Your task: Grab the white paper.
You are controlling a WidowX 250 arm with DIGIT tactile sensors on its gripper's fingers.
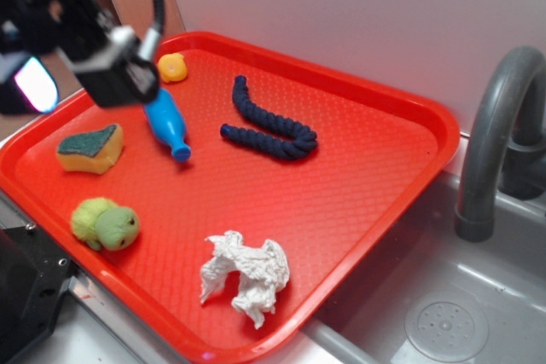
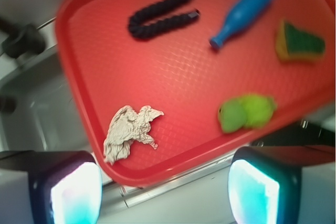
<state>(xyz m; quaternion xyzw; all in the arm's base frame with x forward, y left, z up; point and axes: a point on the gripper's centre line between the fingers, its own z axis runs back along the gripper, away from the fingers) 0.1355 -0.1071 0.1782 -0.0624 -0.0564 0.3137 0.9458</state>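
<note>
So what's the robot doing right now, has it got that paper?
Gripper open, empty, high above tray. White paper untouched near tray's front edge. Nothing in the way.

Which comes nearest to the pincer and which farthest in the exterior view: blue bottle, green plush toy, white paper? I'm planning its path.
1. Blue bottle, just beside the pincer.
2. Green plush toy, at the tray's near left edge.
3. White paper, at the near right edge.

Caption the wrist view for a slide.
Open pincer hovers above the red tray, white paper below left, green plush toy right.
</note>
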